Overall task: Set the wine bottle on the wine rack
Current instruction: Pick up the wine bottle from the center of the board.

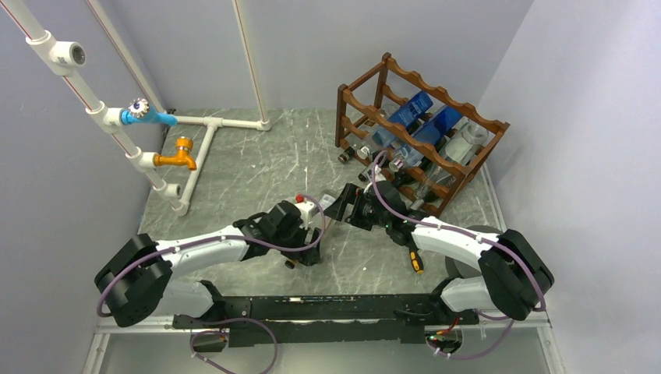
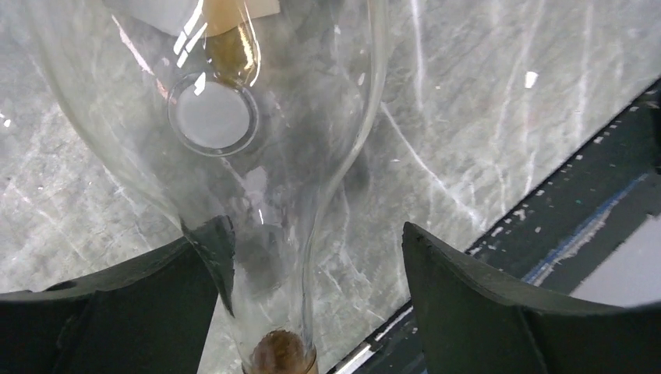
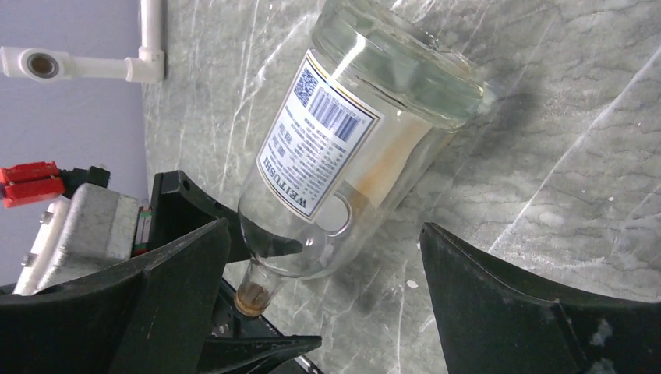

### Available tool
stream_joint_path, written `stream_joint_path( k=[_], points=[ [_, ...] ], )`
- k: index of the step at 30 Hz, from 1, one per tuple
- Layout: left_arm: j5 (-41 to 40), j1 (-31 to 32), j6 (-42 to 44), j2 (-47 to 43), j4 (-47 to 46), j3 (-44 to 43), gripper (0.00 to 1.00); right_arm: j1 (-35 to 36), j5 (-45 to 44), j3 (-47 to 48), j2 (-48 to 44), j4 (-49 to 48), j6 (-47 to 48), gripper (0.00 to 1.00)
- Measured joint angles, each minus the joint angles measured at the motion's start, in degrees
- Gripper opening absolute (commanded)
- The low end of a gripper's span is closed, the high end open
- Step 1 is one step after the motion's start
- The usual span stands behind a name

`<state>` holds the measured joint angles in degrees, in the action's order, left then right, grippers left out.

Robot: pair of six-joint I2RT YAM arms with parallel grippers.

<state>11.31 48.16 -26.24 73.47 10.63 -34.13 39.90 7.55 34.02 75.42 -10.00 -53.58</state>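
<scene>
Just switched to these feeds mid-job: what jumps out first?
A clear glass bottle with a white label is mid-table, the left gripper open around its neck, the right gripper open facing its body. At back right stands the dark wooden rack, already holding blue-labelled bottles.

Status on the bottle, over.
Left gripper open, straddling bottle neck. Right gripper open, not touching it. Bottle not yet racked. Rack already holds other bottles.
</scene>
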Motion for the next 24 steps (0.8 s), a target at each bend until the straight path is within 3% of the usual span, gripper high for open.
stream_joint_path(
  k=[14, 20, 21, 22, 24],
  points=[
    [-16.11, 2.62, 0.70, 3.02, 2.73, -1.79, 0.52, 0.00, -0.52, 0.48, 0.02, 2.23, 2.75, 0.94],
    [-17.77, 2.89, 2.08, 2.69, 3.91, -2.14, 0.22, 0.00, -3.45, 3.26, -0.48, 7.48, 7.96, 0.95],
    [-17.86, 2.89, 2.25, 2.62, 3.96, -2.14, 0.07, 0.00, -4.20, 3.65, -0.94, 8.39, 9.01, 0.95],
    [-17.97, 2.89, 2.60, 2.62, 4.15, -2.23, 0.00, 0.00, -4.90, 3.98, -1.60, 9.29, 10.05, 0.95],
    [-18.27, 2.89, 2.80, 2.62, 4.90, -2.64, 0.00, 0.00, -6.40, 4.87, -2.93, 11.56, 12.09, 0.95]
  ],
)
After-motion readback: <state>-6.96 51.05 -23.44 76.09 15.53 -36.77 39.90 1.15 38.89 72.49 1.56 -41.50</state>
